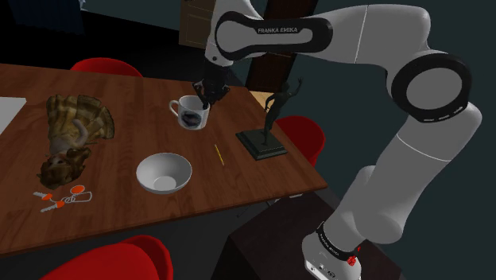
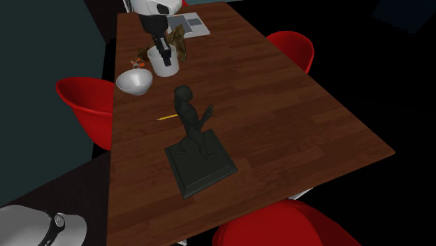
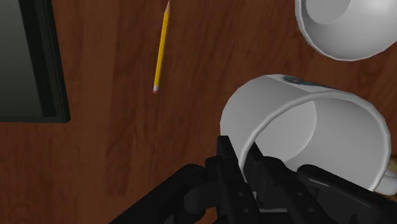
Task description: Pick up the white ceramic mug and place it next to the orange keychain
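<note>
The white mug with a dark print on its side stands tilted near the far middle of the wooden table. My gripper comes down on it from above and is shut on its rim. In the wrist view one finger lies outside the mug wall and the other inside, with the gripper clasping the rim. I cannot tell whether the mug's base touches the table. The orange keychain lies near the table's front edge at the shoulder view's left, well away from the mug. The second exterior view has the mug under the gripper.
A white bowl sits between the mug and the keychain. A yellow pencil lies beside the dark figurine on its square base. A doll-like figure in a brown dress lies behind the keychain. Red chairs ring the table.
</note>
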